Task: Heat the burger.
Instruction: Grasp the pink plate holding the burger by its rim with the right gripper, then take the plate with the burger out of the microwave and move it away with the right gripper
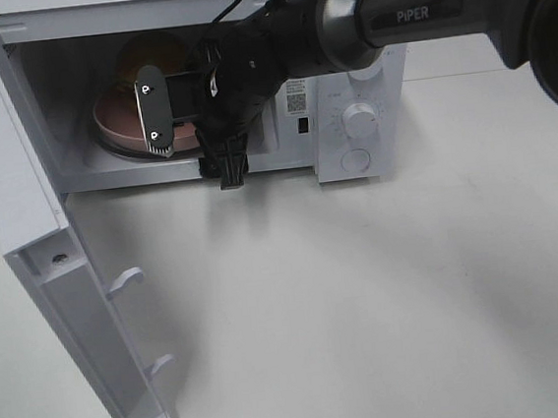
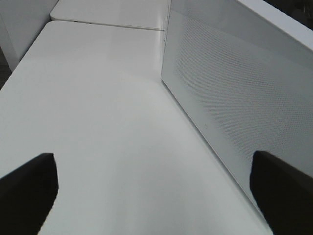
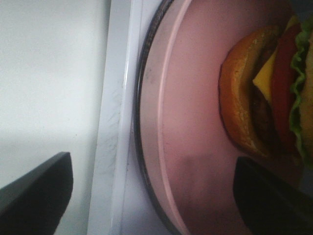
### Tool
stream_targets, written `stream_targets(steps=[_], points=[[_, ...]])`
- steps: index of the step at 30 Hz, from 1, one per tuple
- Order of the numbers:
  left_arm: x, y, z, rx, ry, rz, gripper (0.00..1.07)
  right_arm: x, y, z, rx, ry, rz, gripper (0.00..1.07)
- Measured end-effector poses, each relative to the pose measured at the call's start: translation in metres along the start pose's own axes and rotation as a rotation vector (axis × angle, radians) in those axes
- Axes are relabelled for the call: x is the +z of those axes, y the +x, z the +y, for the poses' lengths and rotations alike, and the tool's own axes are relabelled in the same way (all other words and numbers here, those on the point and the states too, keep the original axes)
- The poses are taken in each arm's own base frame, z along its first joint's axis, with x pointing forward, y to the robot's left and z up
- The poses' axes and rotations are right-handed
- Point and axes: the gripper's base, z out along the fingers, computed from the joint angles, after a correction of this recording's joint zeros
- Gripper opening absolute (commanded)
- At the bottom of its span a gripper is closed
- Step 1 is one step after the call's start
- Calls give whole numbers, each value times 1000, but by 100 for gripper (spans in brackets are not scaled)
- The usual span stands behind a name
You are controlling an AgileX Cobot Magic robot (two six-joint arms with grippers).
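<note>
Reaching into the open microwave [image 1: 360,122], the right arm hides most of the burger [image 3: 266,93], which sits on the pink plate [image 3: 190,112] just ahead of the right pincer [image 3: 151,196]. That pincer is spread wide and holds nothing; the left pincer [image 2: 156,196], also wide and empty, hangs over the table [image 2: 98,122] beside the door [image 2: 225,93]. "PIPER" reads on the right arm [image 1: 418,13]; the microwave's label is illegible.

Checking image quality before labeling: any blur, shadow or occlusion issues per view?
Exterior high: right arm blocks most of the burger inside the dim microwave. Right wrist: close-up is soft, plate and burger blurred. Left wrist: evenly lit, only table and door.
</note>
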Motion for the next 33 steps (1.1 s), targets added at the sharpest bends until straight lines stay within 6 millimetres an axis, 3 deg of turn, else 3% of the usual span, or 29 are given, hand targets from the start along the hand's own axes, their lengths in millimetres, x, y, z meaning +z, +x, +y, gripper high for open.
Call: stream_targets(steps=[9, 15, 16, 17, 19, 20, 21, 22, 23, 24, 33], points=[[0, 0, 0, 0, 0, 0, 100, 16, -2, 1, 23, -4, -13, 80], [0, 0, 0, 0, 0, 0, 100, 25, 0, 8, 28, -22, -8, 65], [0, 0, 0, 0, 0, 0, 100, 25, 0, 8, 31, -21, -9, 56], [0, 0, 0, 0, 0, 0, 100, 25, 0, 8, 31, -21, -9, 56], [0, 0, 0, 0, 0, 0, 100, 25, -1, 7, 32, -20, -10, 34], [0, 0, 0, 0, 0, 0, 100, 25, -1, 7, 32, -20, -10, 34], [0, 0, 0, 0, 0, 0, 100, 25, -1, 7, 33, -19, -11, 19], [0, 0, 0, 0, 0, 0, 100, 25, -1, 7, 33, -19, -11, 19], [0, 0, 0, 0, 0, 0, 100, 25, -1, 7, 35, -14, -15, 7], [0, 0, 0, 0, 0, 0, 100, 24, -2, 6, 33, -12, -16, 1], [0, 0, 0, 0, 0, 0, 100, 24, -5, 10, 1, -39, -6, 0]])
